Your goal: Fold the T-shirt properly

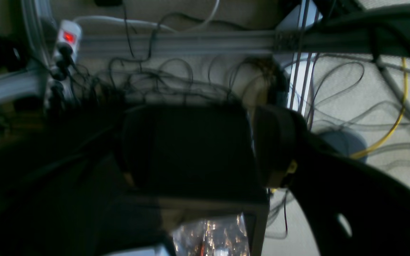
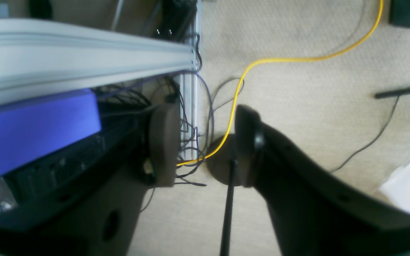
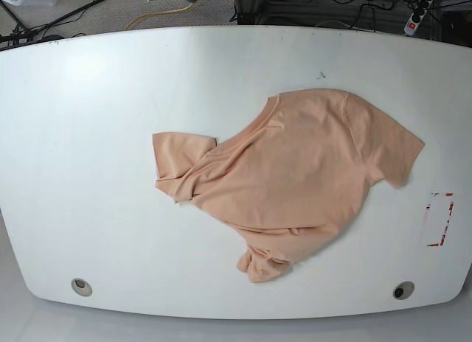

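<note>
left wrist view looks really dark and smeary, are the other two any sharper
Left wrist view: dim, blurred, left gripper nearly black. Right wrist view: brighter, right gripper soft, yellow cable clear. Base view: sharpest, peach cotton T-shirt evenly lit, white table with mild glare.

We see the T-shirt (image 3: 295, 172) as soft, matt peach cloth, creased at its hem, on a smooth, faintly glossy white table (image 3: 88, 135); below lies rough beige carpet (image 2: 297, 106).
</note>
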Controlling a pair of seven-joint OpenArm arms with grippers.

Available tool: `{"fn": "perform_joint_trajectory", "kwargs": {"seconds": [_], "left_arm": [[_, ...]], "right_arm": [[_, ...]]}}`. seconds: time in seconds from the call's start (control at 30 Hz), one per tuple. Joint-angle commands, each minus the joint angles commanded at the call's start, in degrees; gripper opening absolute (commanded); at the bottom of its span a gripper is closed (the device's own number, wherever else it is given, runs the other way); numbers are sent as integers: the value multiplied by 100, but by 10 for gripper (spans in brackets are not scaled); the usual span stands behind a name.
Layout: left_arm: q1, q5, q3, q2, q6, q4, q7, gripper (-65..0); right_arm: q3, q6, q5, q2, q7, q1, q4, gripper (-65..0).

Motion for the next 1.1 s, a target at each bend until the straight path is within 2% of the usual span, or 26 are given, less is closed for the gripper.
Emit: {"fn": "perform_joint_trajectory", "kwargs": {"seconds": [0.17,0.43,0.57,0.73,0.9,1.0,1.1], "left_arm": [[862,0,-114,-9,0,1169,0,-251],[2040,0,-721,0,0,3007,-9,-251],[2646,-9,-967,0,0,4062,-9,-251],[3262,-26,-1363,53,0,5266,-9,-251],[3534,-413,-1749,211,-18,6277,-9,-251],[3543,-738,-1802,176,-18,6716,-9,-251],[3525,-809,-1837,26,-18,7103,-9,-250]], "right_arm": [[0,35,26,-26,-659,-738,1275,-407],[18,35,149,-26,-747,-1644,2892,-404],[35,44,835,105,-844,-2084,3631,-404],[97,44,1697,431,-1495,-2470,4589,-407],[545,53,2567,519,-1829,-2769,5371,-407],[853,53,2892,519,-2004,-2796,5741,-407],[1169,62,3358,510,-2312,-2690,6013,-404]]}}
